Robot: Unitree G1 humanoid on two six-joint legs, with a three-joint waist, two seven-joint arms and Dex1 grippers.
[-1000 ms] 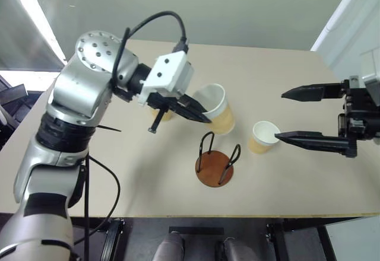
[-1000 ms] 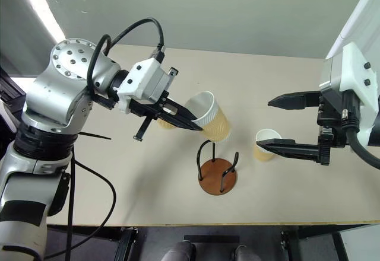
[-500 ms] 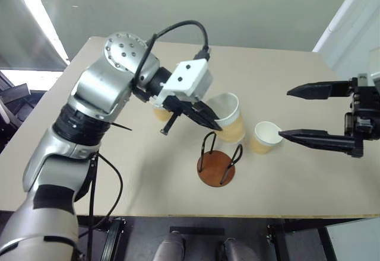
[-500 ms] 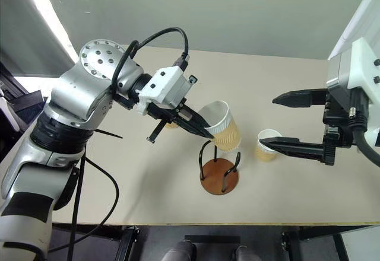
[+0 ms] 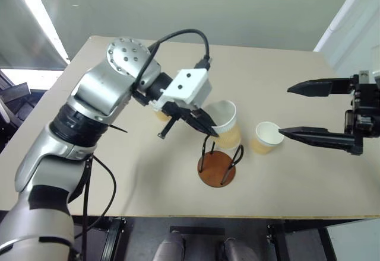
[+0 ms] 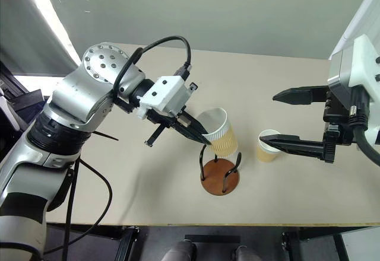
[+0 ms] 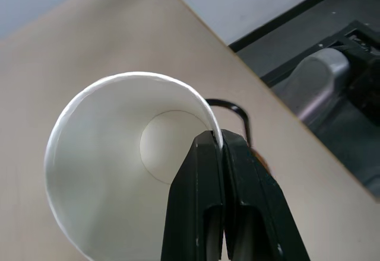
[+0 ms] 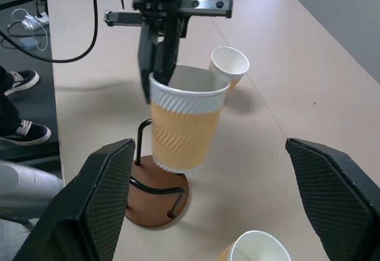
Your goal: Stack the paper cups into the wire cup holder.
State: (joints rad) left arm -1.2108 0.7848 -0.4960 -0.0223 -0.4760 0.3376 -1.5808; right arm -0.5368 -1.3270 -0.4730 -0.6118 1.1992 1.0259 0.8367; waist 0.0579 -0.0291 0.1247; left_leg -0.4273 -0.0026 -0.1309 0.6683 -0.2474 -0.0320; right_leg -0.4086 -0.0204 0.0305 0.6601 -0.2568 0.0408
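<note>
Beige laminate table (image 5: 309,190), broad and matt, bearing all items listed. Left gripper (image 6: 203,140), black fingers clamped together on rim of one paper cup, one finger inside the wall and one outside as seen in the left wrist view (image 7: 209,154). Right gripper (image 5: 300,110), at right of scene, black fingers spread wide apart, gripping nothing, one finger reaching beside the right-hand cup. Held paper cup (image 5: 226,124), tan ribbed body, white rim and interior, slightly tilted, raised above the wire cup holder with its bottom hanging between the upright loops, short of the base. Wire cup holder (image 5: 216,167), round reddish-brown disc base with black wire loops, standing near the front-centre of table, containing no cup at base. Second paper cup (image 5: 265,137), upright on table, just right of holder. Third paper cup (image 8: 229,65), upright on table, left of and farther back than holder, partly hidden behind left arm.
</note>
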